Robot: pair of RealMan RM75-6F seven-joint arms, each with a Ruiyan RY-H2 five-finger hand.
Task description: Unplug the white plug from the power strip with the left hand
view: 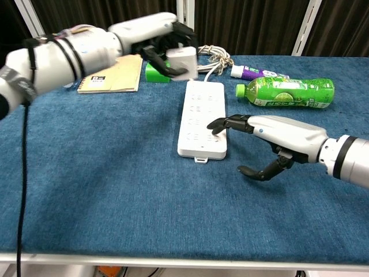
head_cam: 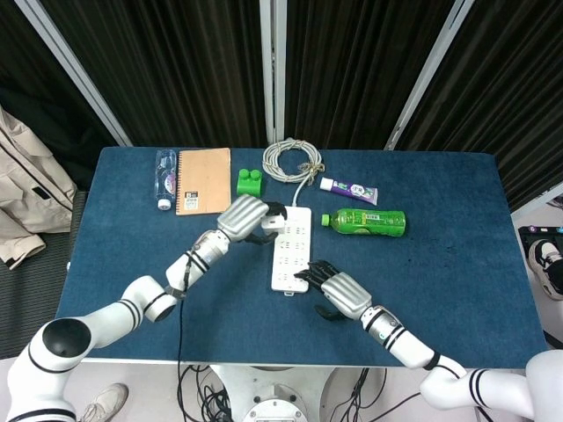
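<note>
The white power strip (head_cam: pixel 290 248) (view: pixel 202 117) lies along the middle of the blue table. My left hand (head_cam: pixel 243 218) (view: pixel 155 41) holds the white plug (head_cam: pixel 272 220) (view: pixel 182 59) in the air, lifted off the strip's far end and to its left. My right hand (head_cam: pixel 334 291) (view: pixel 271 136) is lifting its fingertips (view: pixel 218 123) just above the near right edge of the strip, with the thumb curled down toward the cloth.
A coiled white cable (head_cam: pixel 293 162) lies behind the strip. A green bottle (head_cam: pixel 365 221) (view: pixel 285 92) and a tube (head_cam: pixel 348 188) lie to the right. A green brick (head_cam: pixel 250 181), a brown notebook (head_cam: pixel 203 179) and a clear bottle (head_cam: pixel 164 176) sit at the back left.
</note>
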